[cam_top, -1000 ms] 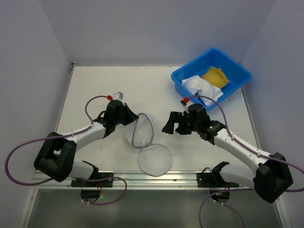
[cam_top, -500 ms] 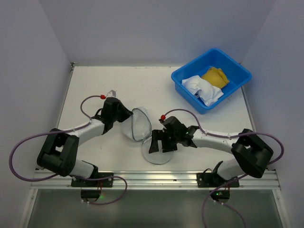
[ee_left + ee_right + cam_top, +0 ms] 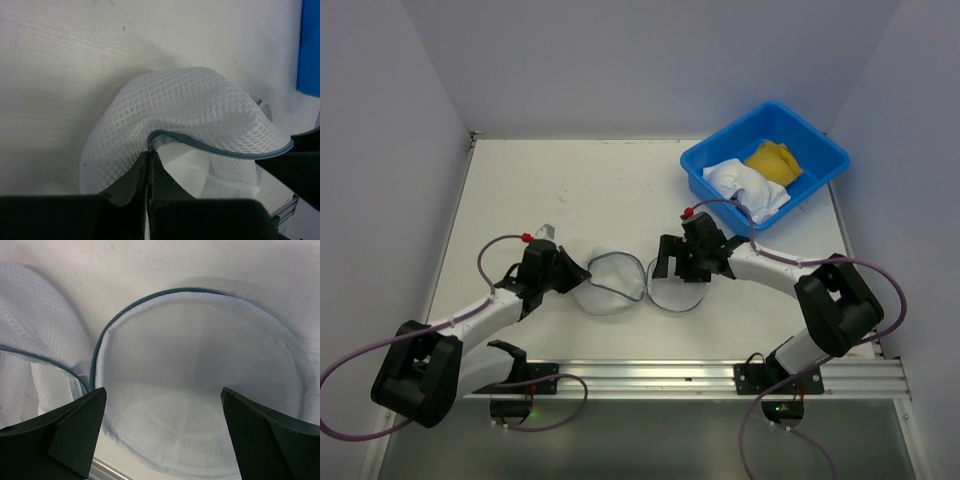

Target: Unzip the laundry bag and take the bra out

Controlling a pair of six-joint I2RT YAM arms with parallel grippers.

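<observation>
The laundry bag (image 3: pixel 610 292) lies unzipped on the table, its two white mesh halves spread side by side with the dark bluish zipper rim showing. My left gripper (image 3: pixel 574 276) is shut on the rim of the left half (image 3: pixel 190 105), fingertips pinched together at the zipper edge (image 3: pixel 149 152). My right gripper (image 3: pixel 680 268) is open and empty, low over the right half (image 3: pixel 200 370), one finger at its left edge and the other over its middle. That half looks empty. A white crumpled garment (image 3: pixel 745 185) lies in the blue tub; I cannot tell if it is the bra.
The blue plastic tub (image 3: pixel 825 150) stands at the back right and also holds a yellow cloth (image 3: pixel 772 160). A metal rail (image 3: pixel 650 375) runs along the near table edge. Both arms' purple cables loop beside them.
The bag's two halves have gone from one raised and one flat near the rail to lying side by side. The left gripper moved nearer and lower; the right gripper moved mostly down.
</observation>
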